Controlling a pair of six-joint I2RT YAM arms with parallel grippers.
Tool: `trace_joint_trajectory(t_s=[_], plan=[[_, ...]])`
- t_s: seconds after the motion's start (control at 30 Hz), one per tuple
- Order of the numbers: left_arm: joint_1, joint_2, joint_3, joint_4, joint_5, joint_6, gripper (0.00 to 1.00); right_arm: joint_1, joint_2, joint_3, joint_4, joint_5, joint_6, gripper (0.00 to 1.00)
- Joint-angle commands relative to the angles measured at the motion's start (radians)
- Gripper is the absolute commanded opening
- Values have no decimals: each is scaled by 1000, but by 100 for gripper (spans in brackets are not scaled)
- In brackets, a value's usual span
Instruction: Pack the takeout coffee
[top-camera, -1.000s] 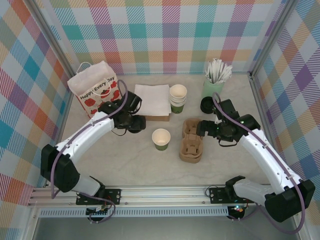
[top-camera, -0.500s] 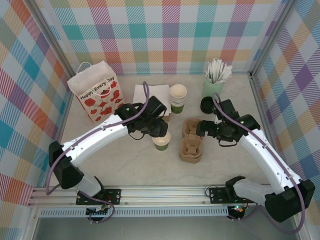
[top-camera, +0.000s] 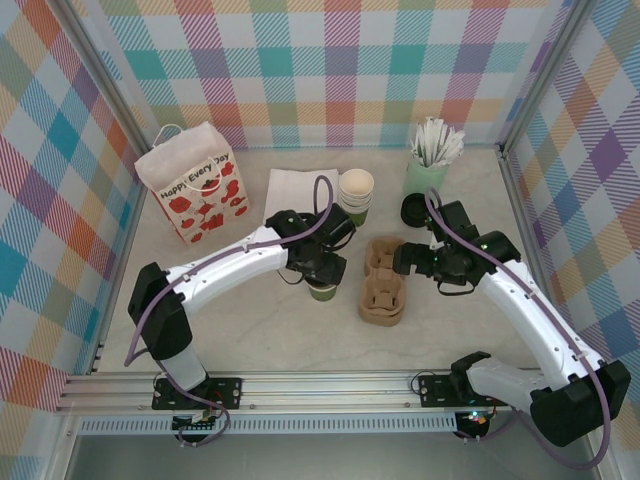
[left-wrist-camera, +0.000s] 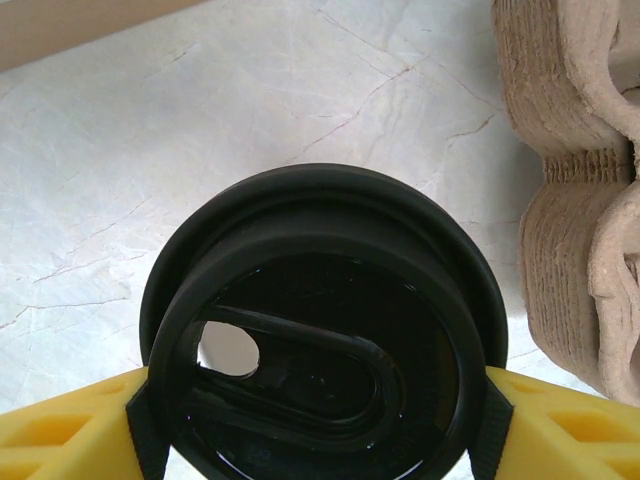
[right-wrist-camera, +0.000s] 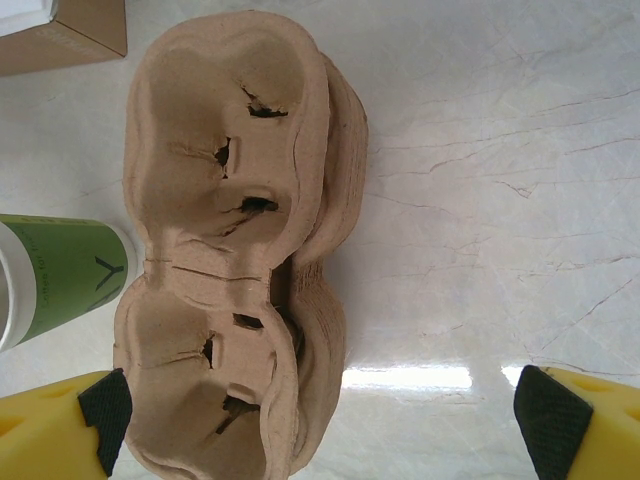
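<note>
Black lid clamped across its rim between the pads of the left hand, sip hole at 9 o'clock in the left wrist view. Left hand hangs right over the takeout coffee, near bench centre; only the cup's green lower wall shows under it from the top. Can't tell if lid touches cup rim. Pulp cup carrier stack just beside the cup at 3 o'clock, not touching. Right hand released, fingers spread wide, hovering above the carrier at its 2 o'clock end. Right wrist view: carrier with both wells bare, cup just beside it at 9 o'clock. Red-flowered paper bag upright at 10 o'clock. Nested cup stack at 12. Pale green tumbler of white sticks at 1 o'clock.
</note>
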Motion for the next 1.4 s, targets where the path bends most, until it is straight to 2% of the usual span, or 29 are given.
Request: trace_joint_trajectory(t_s=[0.0, 0.87, 1.37], plan=[[-16, 19, 6, -1, -8, -23, 74, -6, -11, -10, 4, 5, 0, 100], [-27, 65, -5, 17, 23, -10, 76, -6, -11, -15, 5, 2, 5, 100], [-31, 80, 21, 20, 38, -2, 84, -6, -12, -19, 3, -1, 7, 100]])
